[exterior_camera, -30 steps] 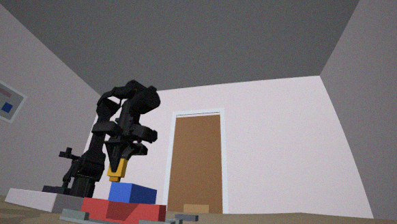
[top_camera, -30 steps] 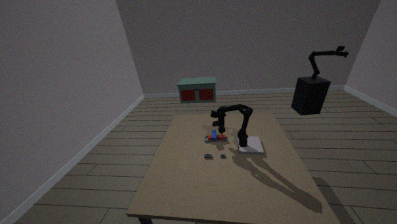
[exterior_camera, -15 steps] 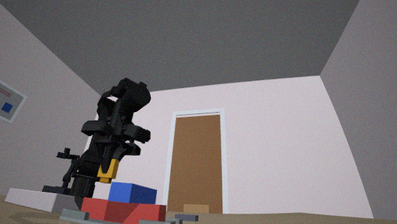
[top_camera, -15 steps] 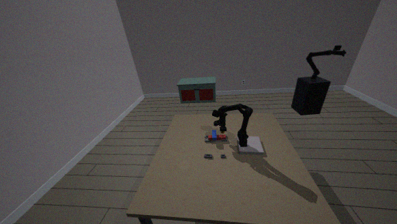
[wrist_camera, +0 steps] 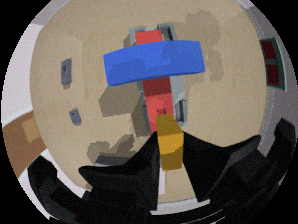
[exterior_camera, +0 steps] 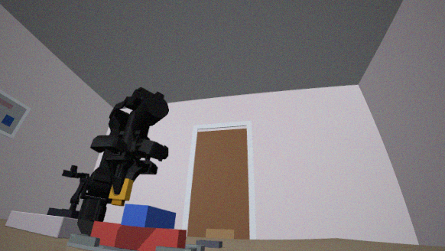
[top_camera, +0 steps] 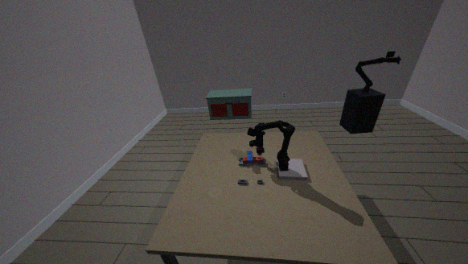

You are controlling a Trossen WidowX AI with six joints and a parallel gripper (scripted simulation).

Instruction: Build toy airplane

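The red fuselage lies in the grey cradle and looks level. The blue wing lies crosswise on top of it, with no gap visible below; its tab is hidden. My gripper is shut on the yellow tail fin. The fin hangs above the fuselage with its tab downward. In the wrist view it overlaps the tail end, close to the small dark tail socket.
Two small grey holders stand on the table beside the cradle. The arm's pale base plate is beyond the tail end. The blue wing rises above the fuselage on the far side of the fin.
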